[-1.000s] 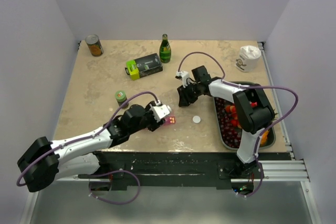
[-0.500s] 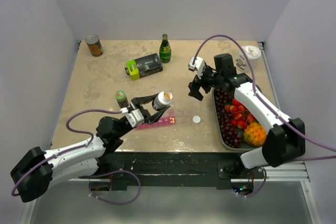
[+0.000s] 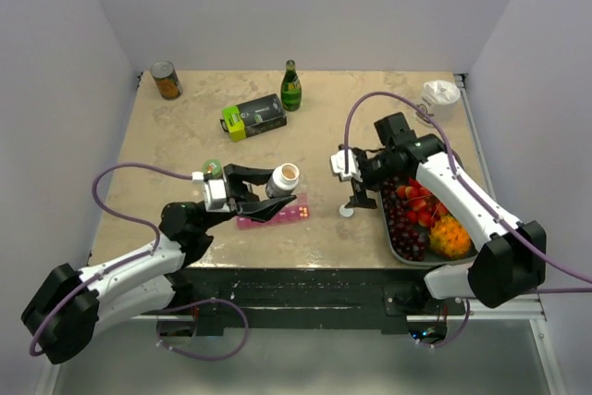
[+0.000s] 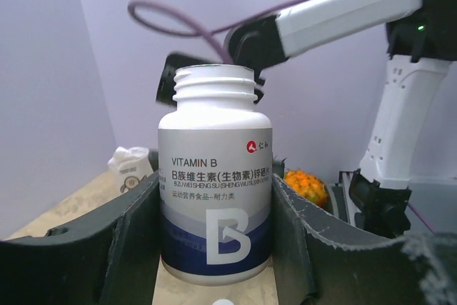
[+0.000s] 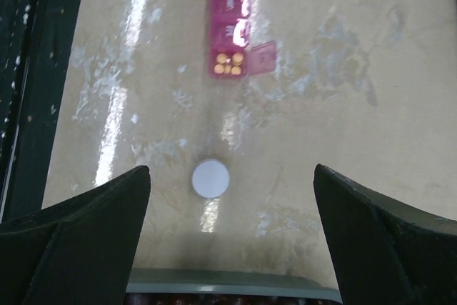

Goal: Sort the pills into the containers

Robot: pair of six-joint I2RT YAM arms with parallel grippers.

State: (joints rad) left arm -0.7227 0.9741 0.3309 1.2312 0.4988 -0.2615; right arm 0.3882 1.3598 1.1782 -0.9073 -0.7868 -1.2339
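Observation:
The pink strip of containers (image 3: 274,216) lies on the table near its front edge. In the right wrist view the strip (image 5: 230,5) has its end lid open, and several orange pills (image 5: 228,63) lie in that compartment. My left gripper (image 3: 273,190) is shut on an uncapped white vitamin bottle (image 3: 285,176), upright high above the strip. In the left wrist view the bottle (image 4: 214,205) fills the gap between the fingers (image 4: 136,233). My right gripper (image 3: 356,195) hangs wide open over the bottle's white cap (image 3: 346,211), which lies flat between its spread fingertips (image 5: 211,178).
A dark tray (image 3: 384,221) of cherries and fruit sits right beside the cap, its rim (image 5: 228,294) close under my right gripper. A small green-lidded jar (image 3: 213,169) stands left of the bottle. Farther back are a black-and-green box (image 3: 253,117), a green bottle (image 3: 291,87), a can (image 3: 166,80) and a white cup (image 3: 437,102).
My left arm rose and turned the bottle upright off the strip. My right gripper opened wide, swung right and rose over the cap.

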